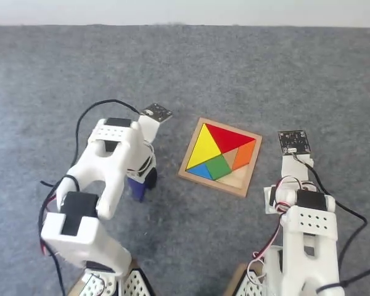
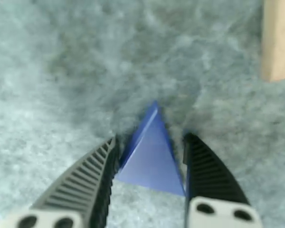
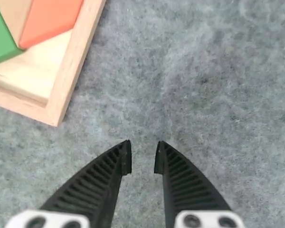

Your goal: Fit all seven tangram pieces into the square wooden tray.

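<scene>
Now, L to R. Logged at far L: left gripper low over carpet, jaws part open around blue triangle by its two slanted sides, apex pointing away from wrist cam. Judged not yet a carry grip: jaws still open round piece, prob. so as to grip, lift & drop it flat into tray. Can't tell whether its lower edge touches carpet or hangs just clear.

Next, centre: wooden tray, well apart from blue triangle. Seated inside: yellow triangle, red triangle, green piece, light-blue piece, orange piece. Bare triangular slot at side nearest R arm, likely the target. Tan patch mid-tray: unpainted pc or bare floor, unclear. Tray cut off in L wrist view, one corner at frame edge.

At R: right gripper just beside tray corner, jaws parted by a narrow gap, nothing between; presumably out of L arm's way
</scene>
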Action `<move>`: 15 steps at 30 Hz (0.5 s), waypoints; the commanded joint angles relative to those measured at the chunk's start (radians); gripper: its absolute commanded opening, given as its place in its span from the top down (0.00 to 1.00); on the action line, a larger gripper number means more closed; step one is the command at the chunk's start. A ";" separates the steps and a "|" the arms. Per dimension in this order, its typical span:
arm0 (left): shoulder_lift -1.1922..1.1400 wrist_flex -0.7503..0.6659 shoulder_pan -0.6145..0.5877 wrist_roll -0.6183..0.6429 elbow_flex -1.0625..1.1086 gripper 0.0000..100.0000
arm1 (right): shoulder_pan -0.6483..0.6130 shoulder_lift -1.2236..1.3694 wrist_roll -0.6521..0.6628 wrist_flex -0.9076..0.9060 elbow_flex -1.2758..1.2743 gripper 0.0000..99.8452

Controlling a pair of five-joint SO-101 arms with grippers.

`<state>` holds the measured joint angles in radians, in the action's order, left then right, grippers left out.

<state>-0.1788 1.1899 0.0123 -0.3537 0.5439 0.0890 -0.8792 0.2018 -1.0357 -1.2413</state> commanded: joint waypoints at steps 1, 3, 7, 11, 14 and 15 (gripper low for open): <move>0.049 -0.006 0.043 0.035 0.030 0.85 | -0.007 0.007 0.003 -0.001 0.006 0.91; 0.069 0.028 0.044 0.035 0.030 0.89 | -0.007 0.007 0.003 -0.001 0.006 0.91; 0.118 0.061 0.035 0.040 0.019 0.89 | -0.007 0.007 0.003 -0.001 0.006 0.91; 0.235 0.124 0.017 0.034 -0.007 0.79 | -0.005 0.007 0.003 -0.001 0.006 0.91; 0.351 0.167 -0.020 0.012 -0.015 0.77 | -0.005 0.007 0.003 -0.001 0.005 0.91; 0.382 0.181 -0.032 -0.009 -0.013 0.77 | -0.005 0.007 0.003 -0.001 0.005 0.91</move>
<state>0.0760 1.3249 0.0107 -0.3276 0.5762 0.0890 -0.8792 0.2018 -1.0357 -1.2413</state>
